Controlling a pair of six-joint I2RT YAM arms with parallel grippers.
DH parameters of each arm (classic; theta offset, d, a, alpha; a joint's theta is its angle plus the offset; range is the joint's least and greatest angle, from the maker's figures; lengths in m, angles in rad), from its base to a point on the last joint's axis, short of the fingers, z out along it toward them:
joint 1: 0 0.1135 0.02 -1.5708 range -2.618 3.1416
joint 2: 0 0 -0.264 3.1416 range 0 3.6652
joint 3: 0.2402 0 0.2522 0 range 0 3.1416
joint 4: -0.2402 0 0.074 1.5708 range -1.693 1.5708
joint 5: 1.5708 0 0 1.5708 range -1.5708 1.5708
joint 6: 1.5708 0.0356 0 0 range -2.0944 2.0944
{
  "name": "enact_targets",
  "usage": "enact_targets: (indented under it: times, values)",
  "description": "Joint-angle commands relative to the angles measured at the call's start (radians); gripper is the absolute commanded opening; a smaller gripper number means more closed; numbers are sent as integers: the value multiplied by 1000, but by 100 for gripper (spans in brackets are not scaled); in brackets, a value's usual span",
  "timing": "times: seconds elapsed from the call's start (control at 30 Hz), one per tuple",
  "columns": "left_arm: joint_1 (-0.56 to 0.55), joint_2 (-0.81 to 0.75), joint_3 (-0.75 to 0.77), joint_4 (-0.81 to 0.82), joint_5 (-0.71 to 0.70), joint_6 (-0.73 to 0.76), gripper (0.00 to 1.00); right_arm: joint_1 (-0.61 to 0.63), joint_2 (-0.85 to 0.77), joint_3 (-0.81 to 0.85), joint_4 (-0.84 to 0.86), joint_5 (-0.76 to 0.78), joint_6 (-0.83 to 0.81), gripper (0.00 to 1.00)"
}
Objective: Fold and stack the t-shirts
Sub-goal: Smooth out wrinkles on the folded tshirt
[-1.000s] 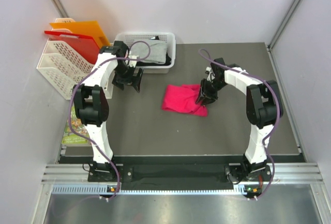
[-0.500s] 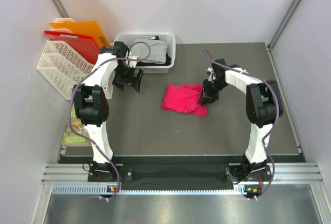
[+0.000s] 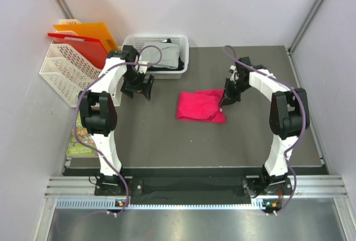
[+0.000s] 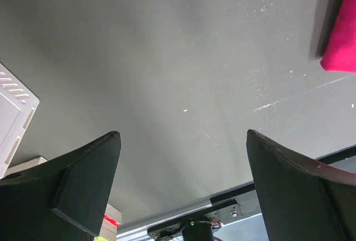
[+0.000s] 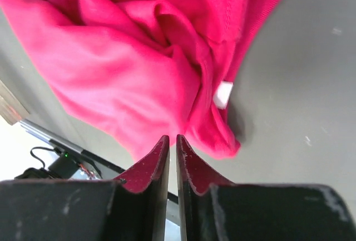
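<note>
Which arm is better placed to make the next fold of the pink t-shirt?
The right. The right gripper is at the right edge of the pink t-shirt, shut and apparently pinching the cloth. The left gripper is open above bare table beside the basket, apart from the shirt.

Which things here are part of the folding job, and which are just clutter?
Job: pink-red t-shirt, pinched by the right gripper; grey t-shirt and black t-shirt in the white basket.
Lying about: orange folder, red folder, white rack.
</note>
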Motion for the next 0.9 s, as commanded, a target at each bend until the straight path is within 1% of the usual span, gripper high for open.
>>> enact_targets:
  times: [0.0, 0.17, 0.27, 0.3, 0.37, 0.4, 0.47, 0.5, 0.57, 0.6, 0.7, 0.73, 0.87]
  values:
    - [0, -6, 21, 0, 23, 7, 99, -13, -103, 29, -24, 31, -29, 11]
    - [-3, 29, 89, -39, 67, 5, 98, -13, -70, -57, 9, 46, -38, 11]
    - [-29, 42, 142, -59, 106, 19, 98, -21, -33, -66, 22, 72, -47, 11]
    - [-55, 45, 161, -64, 113, 27, 98, -22, -27, -60, 19, 81, -50, 15]
    - [-92, 60, 216, -73, 124, 36, 99, -36, -16, -20, 17, 94, -55, 20]
    - [-140, 66, 231, -72, 124, 48, 99, -40, -16, -5, 12, 98, -55, 25]
    - [-195, 86, 268, -61, 115, 59, 99, -62, -8, 44, 11, 118, -44, 40]
    - [-254, 97, 279, -50, 103, 74, 99, -70, -2, 56, 9, 120, -44, 46]
    - [-308, 133, 317, -38, 92, 85, 99, -94, 13, 76, 17, 114, -53, 58]
    - [-348, 150, 343, -18, 99, 85, 99, -102, 13, 61, 34, 100, -55, 76]
    - [-379, 218, 398, 9, 148, 64, 99, -123, 2, 17, 133, 37, -57, 99]
    - [-384, 257, 414, 17, 153, 60, 99, -128, 4, -17, 164, -13, -49, 100]
    - [-399, 354, 497, 16, 132, 42, 99, -140, 24, -97, 306, -110, -18, 100]
